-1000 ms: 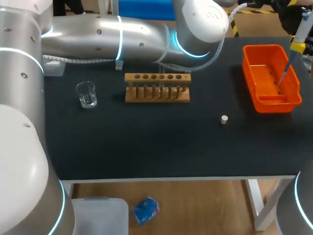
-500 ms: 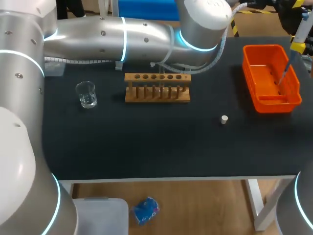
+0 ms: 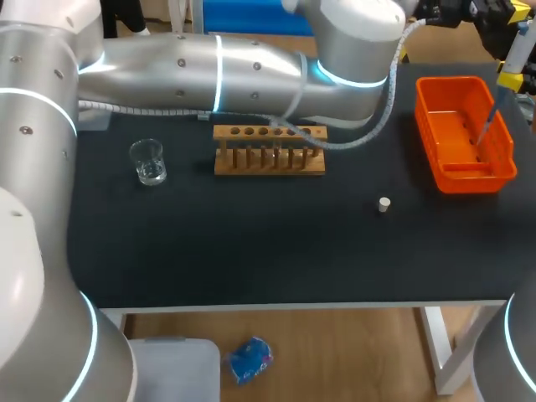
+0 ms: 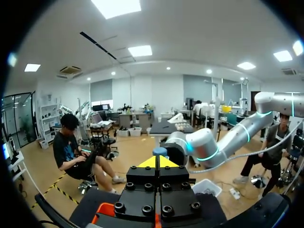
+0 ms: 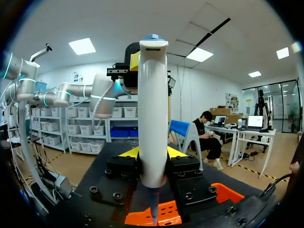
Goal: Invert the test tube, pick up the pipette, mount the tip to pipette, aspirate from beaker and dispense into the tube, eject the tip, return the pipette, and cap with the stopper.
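Note:
My right gripper is shut on the white pipette, held upright at the table's far right. The pipette points its thin lower end down into the orange bin. My left arm reaches across the back of the table. Its gripper is shut, with its yellow tips right at the pipette's blue top button. From the head camera the left gripper sits just beside the pipette's top. The wooden tube rack, glass beaker and white stopper stand on the black table.
The left arm's silver links hang over the back of the table, just behind the rack. The orange bin's rim lies under the right gripper. The rack is mid-table, the beaker to its left, the stopper towards the front right.
The left arm has swung further right along the back of the table towards the pipette's top. The right gripper and pipette have stayed in place.

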You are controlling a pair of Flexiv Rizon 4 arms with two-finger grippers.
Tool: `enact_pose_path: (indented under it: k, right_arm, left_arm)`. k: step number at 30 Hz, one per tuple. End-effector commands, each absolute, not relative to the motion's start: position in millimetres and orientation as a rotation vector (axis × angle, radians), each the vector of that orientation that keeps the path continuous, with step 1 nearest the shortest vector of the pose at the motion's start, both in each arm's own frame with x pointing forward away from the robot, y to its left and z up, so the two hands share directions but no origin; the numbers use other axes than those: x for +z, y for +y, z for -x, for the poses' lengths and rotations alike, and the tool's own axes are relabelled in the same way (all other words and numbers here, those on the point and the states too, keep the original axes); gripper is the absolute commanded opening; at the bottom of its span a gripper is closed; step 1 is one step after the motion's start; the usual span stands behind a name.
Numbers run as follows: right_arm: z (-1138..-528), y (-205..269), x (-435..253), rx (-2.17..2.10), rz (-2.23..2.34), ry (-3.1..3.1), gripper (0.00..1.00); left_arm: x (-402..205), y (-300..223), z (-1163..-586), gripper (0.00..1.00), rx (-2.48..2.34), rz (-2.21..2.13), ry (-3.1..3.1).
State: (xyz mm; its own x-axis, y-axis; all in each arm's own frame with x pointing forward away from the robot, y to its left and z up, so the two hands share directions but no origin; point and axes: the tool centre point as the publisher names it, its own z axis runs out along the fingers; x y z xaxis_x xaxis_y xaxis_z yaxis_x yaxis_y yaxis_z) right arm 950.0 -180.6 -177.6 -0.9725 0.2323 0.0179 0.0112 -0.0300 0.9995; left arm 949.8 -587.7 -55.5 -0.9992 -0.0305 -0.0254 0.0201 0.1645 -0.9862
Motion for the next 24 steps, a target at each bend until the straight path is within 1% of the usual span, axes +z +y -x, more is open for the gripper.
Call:
enact_pose_path:
  k: [1,24]
  right_arm:
    - [-949.6,-180.1,-176.9,2.13,-0.265,2.075,0.0]
    - [-949.6,-180.1,-176.9,2.13,-0.265,2.075,0.0]
  left_arm:
    - [-60.2,-593.9,-948.6,0.0,-2.267,-0.012,2.092]
    - [-71.4,-598.0,-947.1,0.0,-2.281,-0.011,2.074]
